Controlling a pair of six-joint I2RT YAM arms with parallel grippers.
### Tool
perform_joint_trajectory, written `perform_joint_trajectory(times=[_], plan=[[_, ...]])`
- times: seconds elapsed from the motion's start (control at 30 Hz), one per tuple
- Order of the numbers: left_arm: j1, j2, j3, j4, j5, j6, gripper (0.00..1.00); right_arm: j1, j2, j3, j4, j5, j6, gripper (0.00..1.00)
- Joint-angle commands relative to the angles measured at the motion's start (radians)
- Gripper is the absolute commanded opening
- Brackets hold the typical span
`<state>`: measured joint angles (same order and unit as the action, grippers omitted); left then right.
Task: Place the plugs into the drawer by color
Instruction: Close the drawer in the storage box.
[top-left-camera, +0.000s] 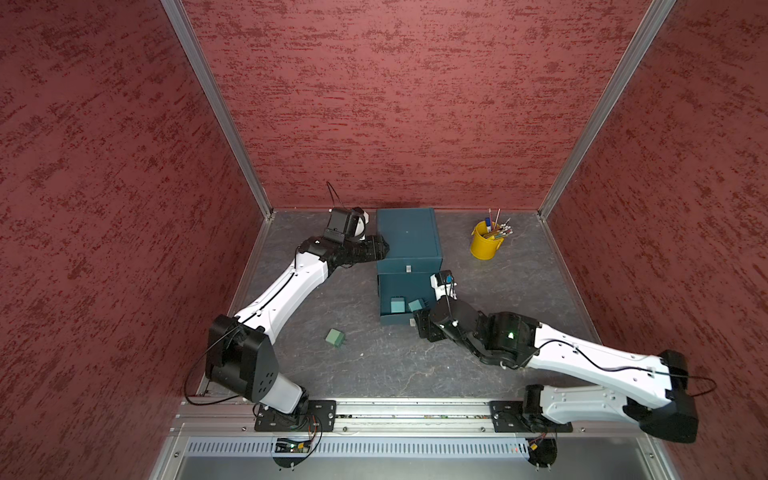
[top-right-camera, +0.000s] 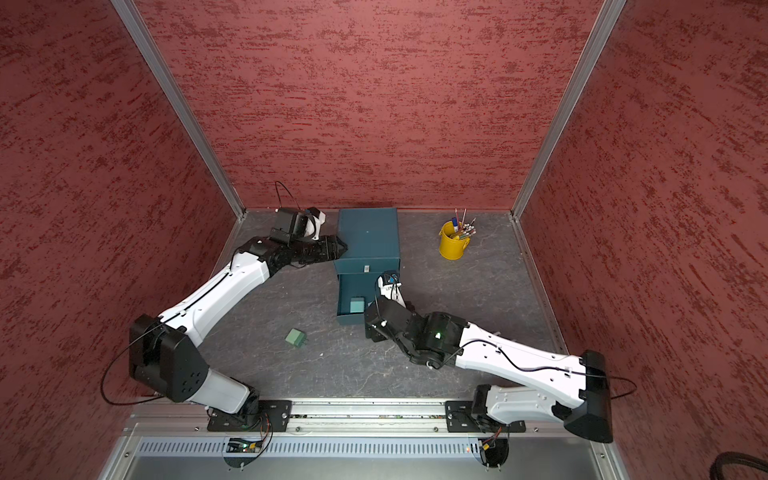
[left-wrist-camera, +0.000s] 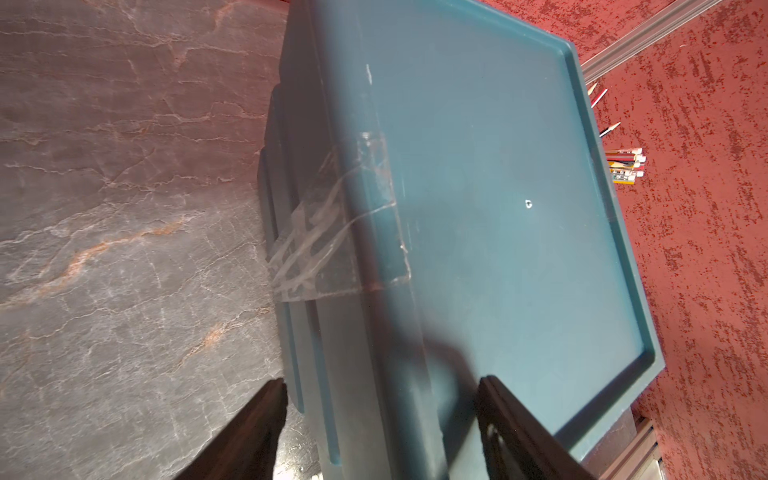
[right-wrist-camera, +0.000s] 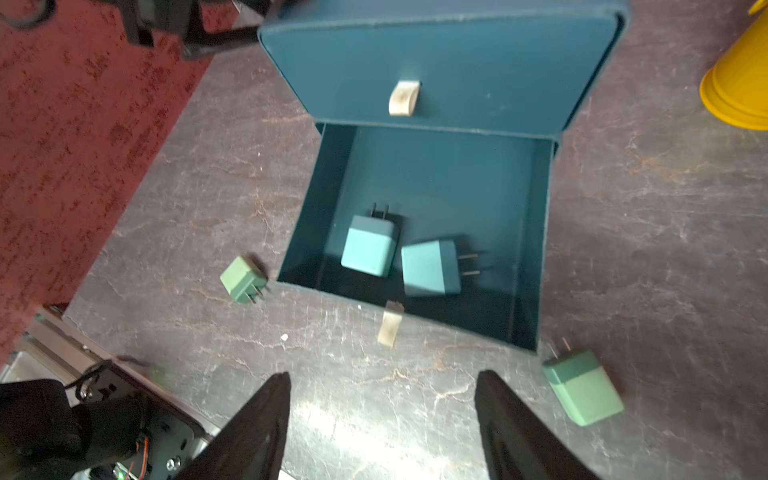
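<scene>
Plainly, the chest of drawers (top-left-camera: 409, 237) is a dark teal box standing at the back of the grey marbled worktop (top-left-camera: 374, 365). Its upper front is closed and carries a small white pull tab (right-wrist-camera: 404, 97). A lower drawer (right-wrist-camera: 432, 174) is pulled out toward the robot. Inside it lie two teal-blue plugs, rounded cubes with darker prong ends. One (right-wrist-camera: 368, 249) points its prongs toward the chest, and the other (right-wrist-camera: 430, 268), just beside it, points its prongs sideways. Two mint green plugs lie on the worktop outside the drawer. One (right-wrist-camera: 243, 280) is near the front corner on the robot's left. The other (right-wrist-camera: 582, 386) is just off the opposite front corner and is hidden under the arm in both top views. The right hand (right-wrist-camera: 382, 374) hovers high in front of the drawer with its fingers spread and nothing between them. The left hand (left-wrist-camera: 382, 380) reaches in at a downward slant to the chest's left upper edge. Its fingers are apart and straddle that edge, though contact is hard to judge. A yellow bucket (top-left-camera: 482, 243) of pens stands well apart to the right.
</scene>
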<state>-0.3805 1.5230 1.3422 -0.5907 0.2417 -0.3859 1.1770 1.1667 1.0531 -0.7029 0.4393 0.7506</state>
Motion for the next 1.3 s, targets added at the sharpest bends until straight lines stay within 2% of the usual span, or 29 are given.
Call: perform_joint_trajectory(times=[0.0, 0.17, 0.37, 0.5, 0.6, 0.83, 1.27], plan=[[0.009, -0.034, 0.050, -0.052, -0.022, 0.004, 0.74, 0.011, -0.052, -0.065, 0.036, 0.052, 0.070, 0.72], [0.006, -0.057, 0.071, -0.052, -0.033, -0.013, 0.74, 0.013, -0.134, -0.208, 0.186, 0.034, 0.124, 0.72], [0.007, -0.054, 0.048, -0.038, -0.022, 0.000, 0.74, 0.013, -0.150, -0.322, 0.342, -0.021, 0.190, 0.72], [0.002, -0.062, 0.006, 0.009, 0.019, -0.005, 0.74, 0.012, -0.153, -0.382, 0.421, -0.002, 0.227, 0.71], [0.003, -0.054, 0.003, 0.005, 0.009, -0.001, 0.74, 0.015, -0.159, -0.419, 0.490, 0.029, 0.221, 0.71], [0.005, -0.058, -0.004, 0.001, 0.001, 0.002, 0.74, 0.032, -0.137, -0.440, 0.568, 0.052, 0.166, 0.71], [0.005, -0.060, -0.023, 0.002, -0.003, 0.012, 0.74, 0.082, 0.032, -0.427, 0.669, 0.098, 0.166, 0.67]])
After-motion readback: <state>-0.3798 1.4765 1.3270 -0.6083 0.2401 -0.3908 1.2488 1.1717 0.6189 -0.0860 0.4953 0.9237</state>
